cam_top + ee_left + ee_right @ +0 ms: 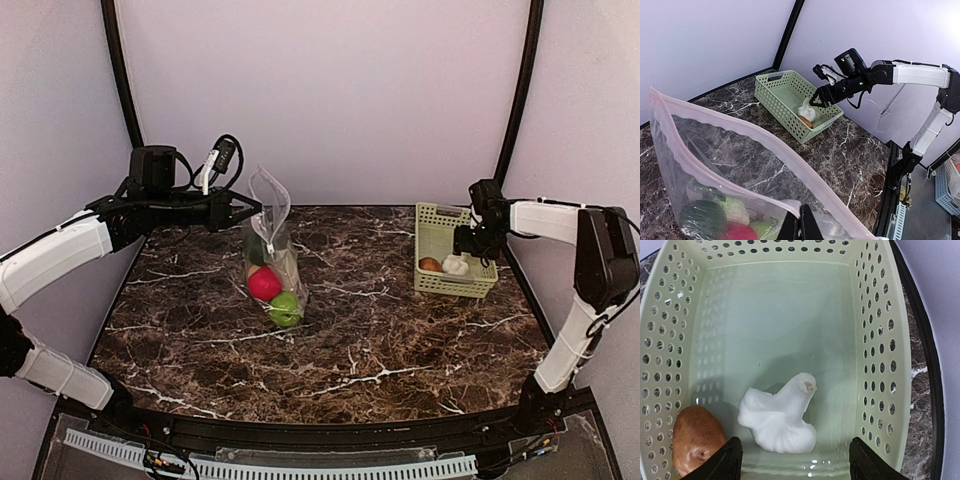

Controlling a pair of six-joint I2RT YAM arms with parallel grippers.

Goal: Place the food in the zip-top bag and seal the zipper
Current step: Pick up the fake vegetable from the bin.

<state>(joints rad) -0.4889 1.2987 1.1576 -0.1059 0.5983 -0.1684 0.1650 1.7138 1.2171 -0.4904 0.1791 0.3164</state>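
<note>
**Inspector:** Overhead view first; where does the work stand?

**Recorder:** The zip-top bag [270,245] stands left of centre on the marble table [400,340]; its top lip is pinched in the closed left gripper [246,210]. A red apple [264,284] and a green apple [286,308] lie at its bottom, with other pieces above them. The green basket [428,225] sits at the far right; the right gripper [470,245] hangs over its near end, above the garlic [456,265] and a brown piece [430,264].

**Inspector:** Left wrist view?

**Recorder:** The bag's mouth is open; the pink zipper [765,141] bows wide, with one lip clamped between shut jaws at the bottom edge. The fingers are cropped, so how much strip is caught I cannot tell.

**Inspector:** Right wrist view?

**Recorder:** Jaws apart; fingertips [730,462] either side of the garlic, touching nothing; the brown piece lies just left of it, in the basket's near left corner.

**Inspector:** Handling?

**Recorder:** The garlic is judged light, smooth and lumpy; take it across the fat bulb, not the stem end, lest it squirt out. The bag is thin, limp and crinkly; hold it by the stiffer zipper strip, or the mouth may collapse.
</note>
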